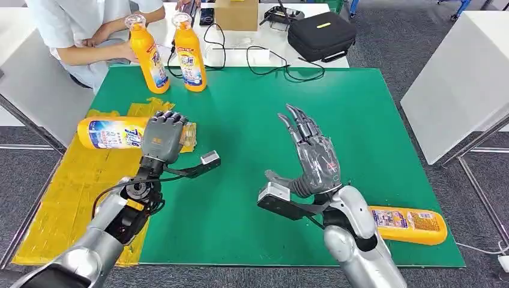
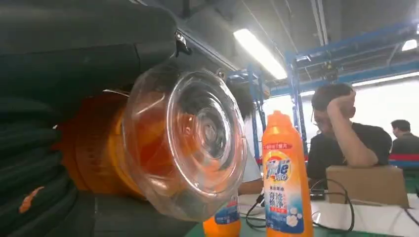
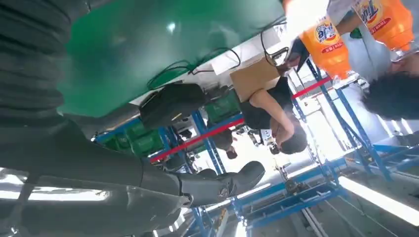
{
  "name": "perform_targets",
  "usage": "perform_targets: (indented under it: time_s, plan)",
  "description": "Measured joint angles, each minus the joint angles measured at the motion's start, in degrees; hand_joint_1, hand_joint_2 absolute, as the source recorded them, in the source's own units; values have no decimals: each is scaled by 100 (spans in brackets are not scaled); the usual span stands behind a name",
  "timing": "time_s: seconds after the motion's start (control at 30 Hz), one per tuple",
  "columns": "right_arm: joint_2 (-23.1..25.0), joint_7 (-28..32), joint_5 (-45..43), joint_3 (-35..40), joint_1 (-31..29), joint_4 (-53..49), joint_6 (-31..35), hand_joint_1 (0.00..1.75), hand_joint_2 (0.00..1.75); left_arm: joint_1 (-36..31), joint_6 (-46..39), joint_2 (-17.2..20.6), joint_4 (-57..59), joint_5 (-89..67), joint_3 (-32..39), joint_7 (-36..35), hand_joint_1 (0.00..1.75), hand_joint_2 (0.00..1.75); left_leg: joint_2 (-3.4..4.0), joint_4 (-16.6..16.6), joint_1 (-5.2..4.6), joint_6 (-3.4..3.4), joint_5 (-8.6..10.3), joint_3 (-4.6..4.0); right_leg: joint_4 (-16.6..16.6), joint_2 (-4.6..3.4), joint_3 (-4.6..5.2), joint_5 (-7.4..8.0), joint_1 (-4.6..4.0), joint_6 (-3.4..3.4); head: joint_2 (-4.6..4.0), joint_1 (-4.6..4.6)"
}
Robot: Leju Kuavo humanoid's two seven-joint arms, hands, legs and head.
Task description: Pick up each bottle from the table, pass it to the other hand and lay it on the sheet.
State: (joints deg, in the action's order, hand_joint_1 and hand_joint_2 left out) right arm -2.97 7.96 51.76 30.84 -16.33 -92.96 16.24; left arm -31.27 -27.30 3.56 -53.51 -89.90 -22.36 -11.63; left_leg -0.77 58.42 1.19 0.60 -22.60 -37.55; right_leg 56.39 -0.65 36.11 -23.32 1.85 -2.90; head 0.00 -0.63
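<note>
A lying orange bottle (image 1: pixel 111 132) is gripped by the left hand (image 1: pixel 162 137) over the yellow sheet (image 1: pixel 72 198) at the counter's (image 1: pixel 252 120) left edge. The right hand (image 1: pixel 315 159) is held empty above the green mat, fingers spread. Two bottles (image 1: pixel 171 53) are stood upright at the back; another bottle (image 1: pixel 408 224) is laid near the right arm.

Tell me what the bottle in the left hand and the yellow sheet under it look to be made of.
Bottle: likely glossy orange plastic with a printed label; its cap is clear, see-through plastic. Yellow sheet: seemingly thin plastic film or paper, judging by its wrinkles and creases; which one is unclear. The left hand grips the bottle.
</note>
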Motion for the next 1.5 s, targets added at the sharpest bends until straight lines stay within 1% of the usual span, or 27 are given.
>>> perform_targets:
  time_s: [0.1,0.3,0.33,0.37,0.4,0.53,0.7,0.87,1.0,1.17,1.3,1.37,1.5]
  plan:
    - [-57,-31,121,2,0,-26,-2,0,175,-48,125,15,118,0,-33,-2,175,175,0,0,0,0,-1,0,-1,-1,1,0,0,0,0,-2]
    - [-466,-153,332,-144,151,-245,2,0,175,-235,208,35,822,0,88,-44,175,175,-4,0,-1,0,0,1,-1,0,0,0,1,0,0,0]
    - [-540,-184,378,-225,257,-326,13,0,175,-244,203,35,949,4,208,-59,61,175,-4,1,-1,0,0,0,-2,0,1,0,1,0,0,0]
    - [-586,-212,411,-287,346,-387,18,0,175,-251,194,35,1028,9,302,-61,19,175,-4,1,-1,0,0,0,-1,0,1,0,1,0,0,0]
    - [-649,-244,454,-369,456,-474,20,0,175,-260,184,33,1132,17,441,-61,0,175,-4,1,-1,0,0,0,-2,1,1,0,1,0,0,0]
    - [-807,-330,535,-632,855,-724,-18,0,175,-300,127,4,1432,212,954,68,0,175,-6,1,0,0,-3,-2,-1,-1,4,-1,0,0,0,0]
    - [-888,-343,555,-778,1080,-859,-103,0,175,-302,131,-74,1642,381,1351,241,0,175,-6,1,0,0,-4,-3,-2,-1,5,-1,0,0,0,2]
    - [-907,-363,570,-839,1178,-850,-467,0,175,-282,265,-170,1862,846,1739,705,0,175,-6,1,-1,0,-3,-3,-2,0,2,-1,1,0,0,0]
    - [-914,-454,612,-879,1268,-844,-821,0,175,-241,330,-264,1989,1044,1947,902,0,175,-7,1,-1,0,-3,-3,-2,2,2,-1,1,0,0,0]
    - [-1058,-577,776,-901,1517,-844,-1222,0,175,-155,398,-361,2033,1454,2217,1220,0,175,-9,1,-1,1,-5,-6,-3,1,4,-2,1,0,0,-2]
    - [-1346,-621,745,-975,1794,-837,-1535,0,175,-18,435,-443,2013,2069,2489,1658,0,175,-10,1,-2,2,-7,-8,-4,2,3,-4,3,-1,0,0]
    - [-1588,-621,669,-1027,1949,-798,-1782,0,175,139,528,-494,1880,2536,2646,1994,0,175,-10,1,-5,3,-9,-7,-6,1,5,-3,5,-1,0,-2]
    - [-2024,-492,459,-1196,2177,-627,-2070,0,175,381,1076,-590,1464,3735,2831,2718,0,175,-12,1,-8,6,-11,-6,-8,7,1,-4,6,-3,0,0]
